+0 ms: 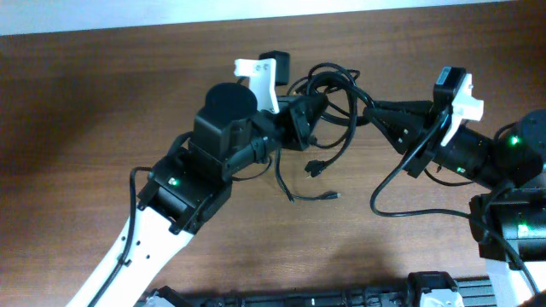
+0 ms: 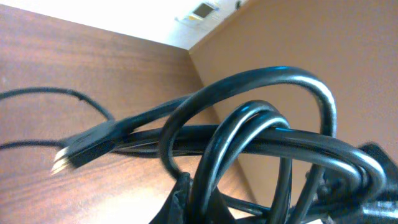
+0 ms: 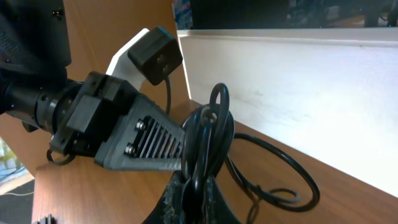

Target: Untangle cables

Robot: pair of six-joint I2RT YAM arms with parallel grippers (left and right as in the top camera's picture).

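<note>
The cables are thin black cords knotted in loops at the table's back middle, with loose plug ends trailing toward the front. My left gripper is shut on the left side of the knot. In the left wrist view the looped cables run through its jaws, and a metal-tipped plug sticks out left. My right gripper is shut on the knot's right side. In the right wrist view the cables stand bunched between its fingers, facing the left gripper.
A thicker black arm wire hangs in a loop by the right arm. A small black camera is mounted on the left gripper. A white wall borders the wooden table.
</note>
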